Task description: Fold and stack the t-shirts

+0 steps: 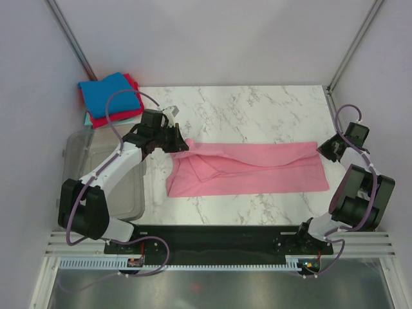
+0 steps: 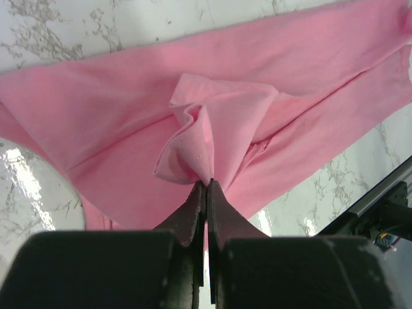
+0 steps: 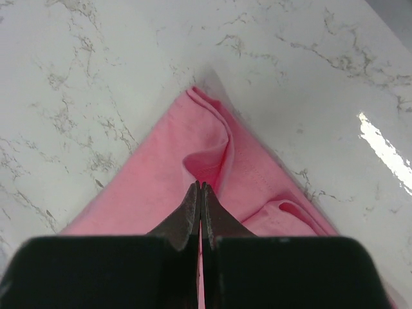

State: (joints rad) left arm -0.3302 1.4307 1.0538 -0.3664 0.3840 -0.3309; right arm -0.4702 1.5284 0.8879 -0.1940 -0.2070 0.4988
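Observation:
A pink t-shirt [image 1: 257,168] lies folded into a long band across the marble table. My left gripper [image 1: 178,143] is shut on the shirt's far left corner, and a bunched fold of pink cloth [image 2: 212,138] rises from its jaws [image 2: 207,185]. My right gripper [image 1: 327,149] is shut on the far right corner [image 3: 206,151], with its tips [image 3: 201,187] pinching the pink cloth. A stack of folded shirts [image 1: 109,98], blue on top of red, sits at the far left corner of the table.
A clear plastic bin [image 1: 103,168] stands at the left, under my left arm. White walls close in the table on the left, back and right. The black rail [image 1: 219,235] runs along the near edge.

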